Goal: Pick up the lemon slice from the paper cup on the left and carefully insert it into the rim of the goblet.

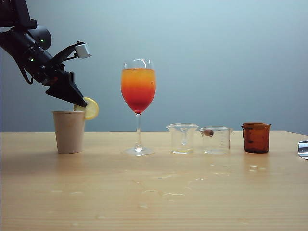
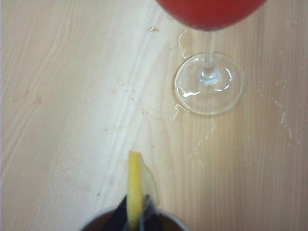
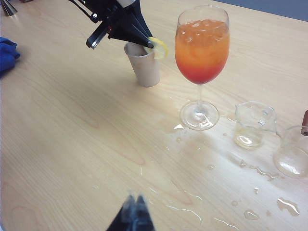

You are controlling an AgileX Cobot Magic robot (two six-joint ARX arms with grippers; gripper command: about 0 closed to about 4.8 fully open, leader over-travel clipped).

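the left gripper (image 1: 83,102) is clamped on the lemon slice (image 1: 90,108), holding it edge-up just above the rim of the paper cup (image 1: 69,131). the goblet (image 1: 138,91) stands beyond the gripper's tips, apart from the slice. the right gripper (image 3: 134,206) hangs over bare wet table (image 3: 72,144), well clear of the goblet, its jaws pressed together and holding nothing

Premises: laboratory test bench. Evidence: bare wooden table (image 1: 154,192) before a plain grey backdrop (image 1: 216,48); clear glass beakers (image 1: 183,138) and an amber jug (image 1: 256,137) lined up at 3 o'clock of the goblet (image 1: 138,96).
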